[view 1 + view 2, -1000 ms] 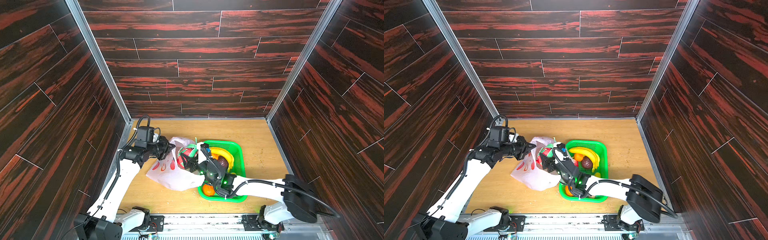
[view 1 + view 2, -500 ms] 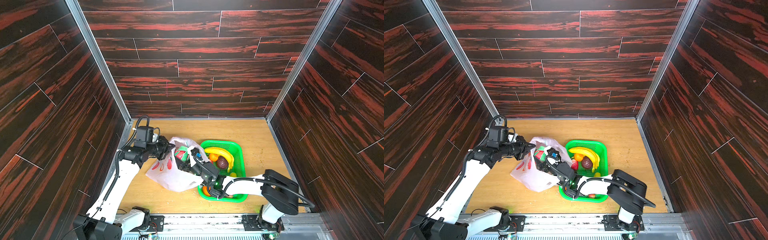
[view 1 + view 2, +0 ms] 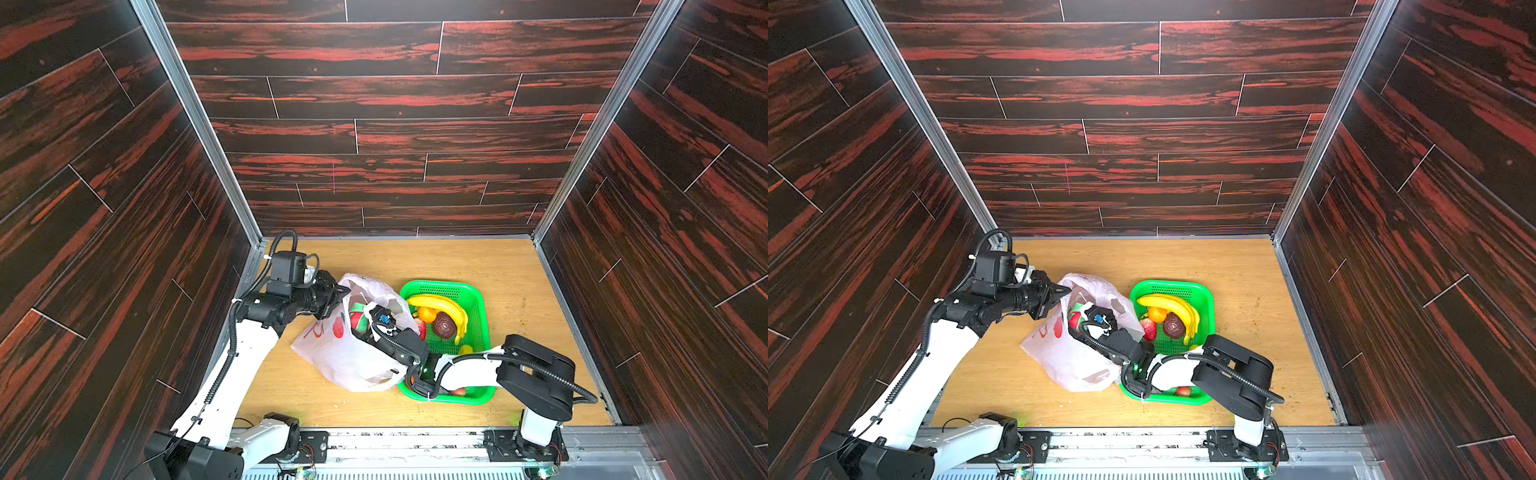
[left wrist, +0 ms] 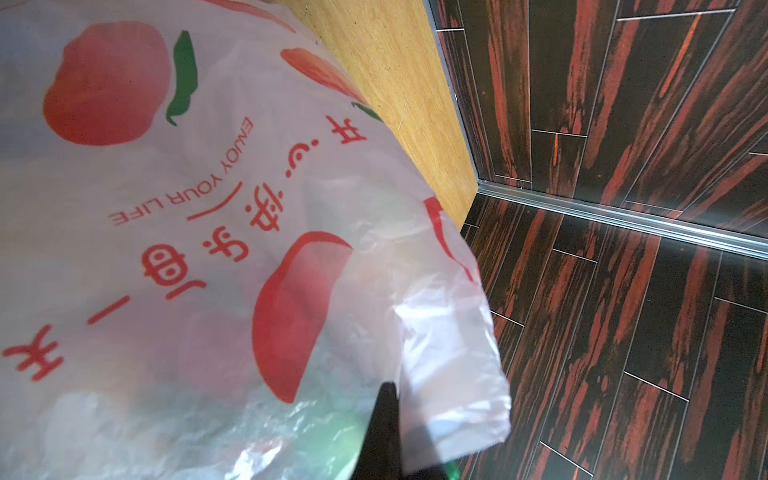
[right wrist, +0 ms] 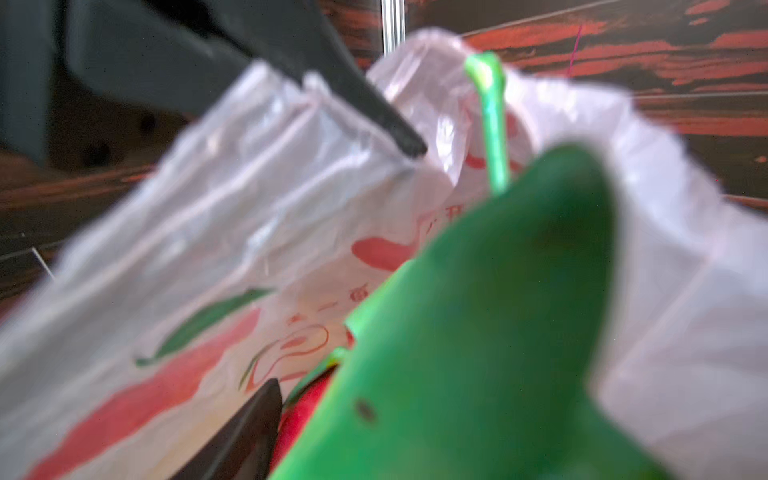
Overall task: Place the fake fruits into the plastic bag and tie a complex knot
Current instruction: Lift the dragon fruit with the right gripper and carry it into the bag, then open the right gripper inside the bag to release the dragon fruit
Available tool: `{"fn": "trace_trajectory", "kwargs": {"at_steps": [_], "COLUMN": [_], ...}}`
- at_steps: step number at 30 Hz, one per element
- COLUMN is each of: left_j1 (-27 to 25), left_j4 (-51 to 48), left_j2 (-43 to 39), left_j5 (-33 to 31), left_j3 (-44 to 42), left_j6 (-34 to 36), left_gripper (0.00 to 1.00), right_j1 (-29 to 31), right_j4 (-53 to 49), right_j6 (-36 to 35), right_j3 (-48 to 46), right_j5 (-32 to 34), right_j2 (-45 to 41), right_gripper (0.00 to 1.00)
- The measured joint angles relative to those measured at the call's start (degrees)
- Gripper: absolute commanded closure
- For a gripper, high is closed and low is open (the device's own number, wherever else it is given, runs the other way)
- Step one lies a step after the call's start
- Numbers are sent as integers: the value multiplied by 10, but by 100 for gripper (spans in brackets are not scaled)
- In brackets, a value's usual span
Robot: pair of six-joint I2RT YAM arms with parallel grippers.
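The plastic bag (image 3: 353, 365) (image 3: 1067, 365) lies left of the basket, its mouth held up. My left gripper (image 3: 338, 297) (image 3: 1061, 293) is shut on the bag's rim (image 4: 436, 395). My right gripper (image 3: 368, 322) (image 3: 1086, 322) reaches into the mouth, holding the pink-green dragon fruit (image 3: 356, 322) (image 5: 478, 332). One of its fingers (image 5: 249, 428) shows beside the fruit's red body. The other fake fruits lie in the basket: banana bunch (image 3: 449, 307), orange (image 3: 428, 313), dark purple ball (image 3: 444, 326), strawberry (image 3: 422, 328). No knot shows.
The green mesh basket (image 3: 478, 299) (image 3: 1204, 291) stands right of the bag, under my right forearm. A lemon (image 3: 465, 349) and another strawberry (image 3: 459, 390) lie in its near part. Dark wood walls close in the floor on three sides.
My right gripper has lowered the dragon fruit deeper into the bag's mouth, its elbow swinging back. The left gripper has kept its hold and place.
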Motion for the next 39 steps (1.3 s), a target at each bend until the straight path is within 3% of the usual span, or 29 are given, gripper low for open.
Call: {"fn": "trace_trajectory", "kwargs": {"at_steps": [6,14,27,39], "left_j1": [0,0,0,0], "left_j4": [0,0,0,0], "left_j2": [0,-5,-7,-7], "left_j5": [0,-2,-2,-2], "left_j3": [0,0,0,-6], "left_j6": [0,0,0,-2], "left_gripper": [100,100,100,100], "right_j1": [-3,-19,-31,-31], "right_j4": [-50,-133,-168,-209], "right_j6": [13,52,64,77], "right_j3": [26,60,73,49], "right_j5": [-16,-43,-81,-101], "right_j2": [13,15,6,-82], "right_gripper": [34,2,1,2]}}
